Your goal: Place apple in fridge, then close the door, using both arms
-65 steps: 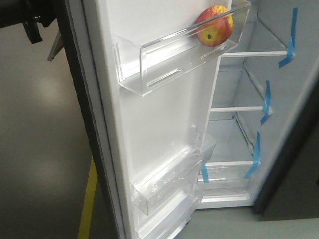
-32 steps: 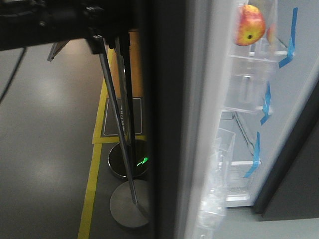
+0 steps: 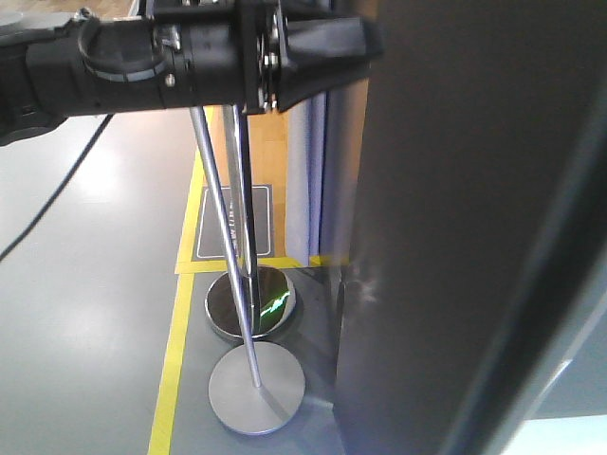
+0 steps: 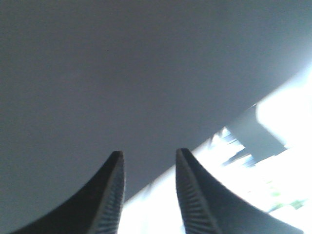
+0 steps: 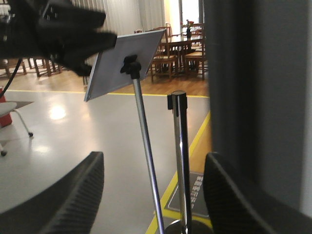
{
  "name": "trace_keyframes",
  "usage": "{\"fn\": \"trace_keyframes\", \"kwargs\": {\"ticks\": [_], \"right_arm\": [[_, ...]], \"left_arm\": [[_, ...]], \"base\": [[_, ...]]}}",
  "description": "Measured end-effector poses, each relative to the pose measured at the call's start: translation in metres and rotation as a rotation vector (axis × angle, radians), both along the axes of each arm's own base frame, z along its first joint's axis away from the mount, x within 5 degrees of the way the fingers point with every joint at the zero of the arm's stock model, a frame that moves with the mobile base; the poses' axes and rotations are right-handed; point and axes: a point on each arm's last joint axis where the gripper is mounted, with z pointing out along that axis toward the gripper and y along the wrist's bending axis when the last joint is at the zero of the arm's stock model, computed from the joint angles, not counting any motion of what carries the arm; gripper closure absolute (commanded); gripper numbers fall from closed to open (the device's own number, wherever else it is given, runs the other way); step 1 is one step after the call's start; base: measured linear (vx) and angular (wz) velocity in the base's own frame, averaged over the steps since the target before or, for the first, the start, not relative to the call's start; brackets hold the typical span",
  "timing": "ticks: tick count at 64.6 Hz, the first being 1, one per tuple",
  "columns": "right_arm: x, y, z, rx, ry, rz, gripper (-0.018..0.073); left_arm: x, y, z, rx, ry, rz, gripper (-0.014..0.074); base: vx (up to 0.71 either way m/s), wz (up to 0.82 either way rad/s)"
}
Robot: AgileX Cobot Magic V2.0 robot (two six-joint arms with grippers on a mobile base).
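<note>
The door's dark grey outside [image 3: 455,218] fills the right of the front view. It hides the apple and the fridge's inside, apart from a pale sliver at the bottom right [image 3: 569,422]. My left arm [image 3: 123,66] reaches across the top, and the left gripper [image 3: 327,47] is at the door's outer face. In the left wrist view the left gripper [image 4: 148,152] is open and empty, with the door's grey surface [image 4: 122,73] close ahead. My right gripper [image 5: 155,156] is open and empty, with the door [image 5: 258,97] to its right.
Two chrome stanchion poles [image 3: 248,227] with round bases [image 3: 256,387] stand just left of the door. A yellow floor line [image 3: 175,360] runs past them. A tilted sign board [image 5: 124,63] sits on one pole. Wooden chairs and tables [image 5: 170,48] stand far behind.
The door has swung round from wide open to nearly shut. The apple in its bin and the white interior have gone out of view. My left arm has followed the door to the right.
</note>
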Motion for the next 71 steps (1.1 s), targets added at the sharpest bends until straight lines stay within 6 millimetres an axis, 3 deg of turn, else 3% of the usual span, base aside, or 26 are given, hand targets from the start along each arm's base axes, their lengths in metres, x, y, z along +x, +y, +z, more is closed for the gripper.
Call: {"fn": "trace_keyframes", "kwargs": {"ticks": [9, 17, 23, 42, 52, 71], "right_arm": [[0.006, -0.004, 0.007, 0.029, -0.050, -0.056, 0.0121], [0.028, -0.008, 0.021, 0.031, -0.058, -0.119, 0.0121], [0.056, -0.008, 0.036, 0.024, -0.031, -0.152, 0.0121], [0.170, -0.008, 0.079, -0.003, -0.008, -0.271, 0.0121], [0.223, -0.007, 0.081, 0.000, -0.001, -0.325, 0.0121], [0.281, -0.013, 0.072, 0.031, -0.038, -0.448, 0.0121]], "left_arm": [[0.004, 0.007, -0.010, 0.119, -0.053, 0.016, 0.0343], [0.011, 0.015, -0.015, 0.179, -0.078, 0.049, 0.0344], [0.015, 0.022, -0.016, 0.191, -0.081, 0.076, 0.0344], [0.034, 0.050, -0.020, 0.258, -0.105, 0.201, 0.0344], [0.047, 0.074, -0.025, 0.344, -0.135, 0.302, 0.0344], [0.062, 0.110, -0.032, 0.460, -0.143, 0.434, 0.0344]], "base": [[0.00, 0.00], [0.00, 0.00], [0.00, 0.00], [0.00, 0.00], [0.00, 0.00], [0.00, 0.00]]}}
